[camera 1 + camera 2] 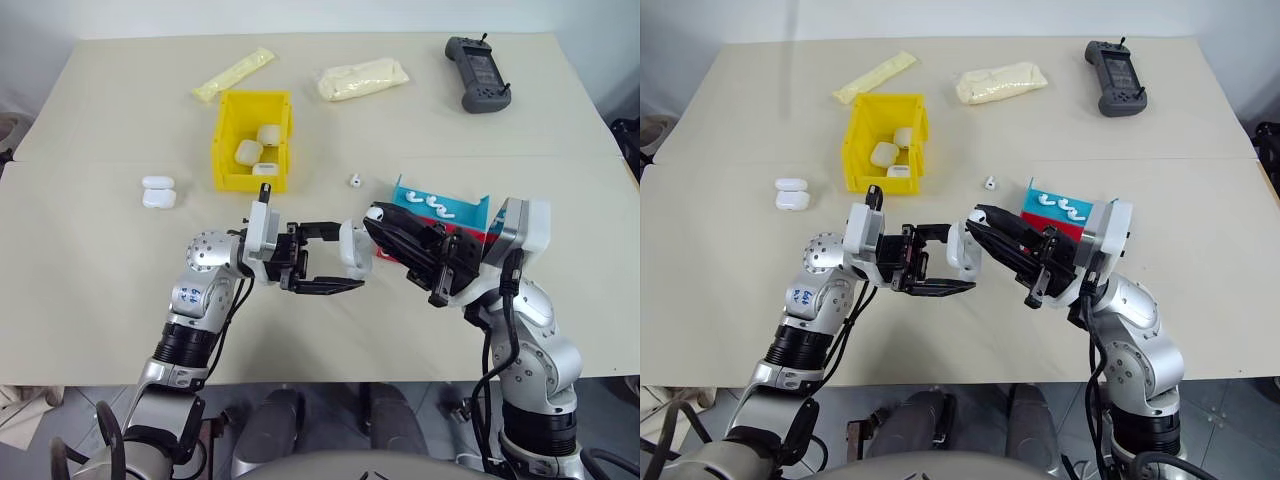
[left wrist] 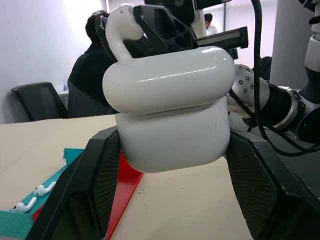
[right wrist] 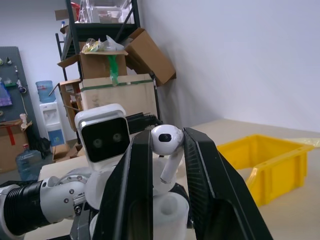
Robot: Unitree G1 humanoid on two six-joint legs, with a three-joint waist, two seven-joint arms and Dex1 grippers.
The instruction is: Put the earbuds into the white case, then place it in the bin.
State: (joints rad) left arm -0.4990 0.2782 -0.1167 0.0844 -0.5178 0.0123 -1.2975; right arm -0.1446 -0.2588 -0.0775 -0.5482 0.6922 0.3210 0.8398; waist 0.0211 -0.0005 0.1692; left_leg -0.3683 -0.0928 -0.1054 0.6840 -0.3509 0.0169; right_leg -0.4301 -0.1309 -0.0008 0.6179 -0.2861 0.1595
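Beige tabletop, cluttered room behind. Left gripper [image 1: 335,258] at frame centre, clamped on the white case [image 1: 354,249], held sideways off the table. Right gripper [image 1: 375,215] just right of it, pinched on one earbud [image 3: 167,141], bulb up, stem angled down toward the case. Right arm clearly the one to feed it in; looked like lining the stem up with the opening was next. Couldn't tell from the left wrist view whether the lid was open. More earbuds [image 1: 432,204] in the red and blue tray [image 1: 476,214], partly blocked by the right arm. Yellow bin [image 1: 226,150] upper left, already holding cases.
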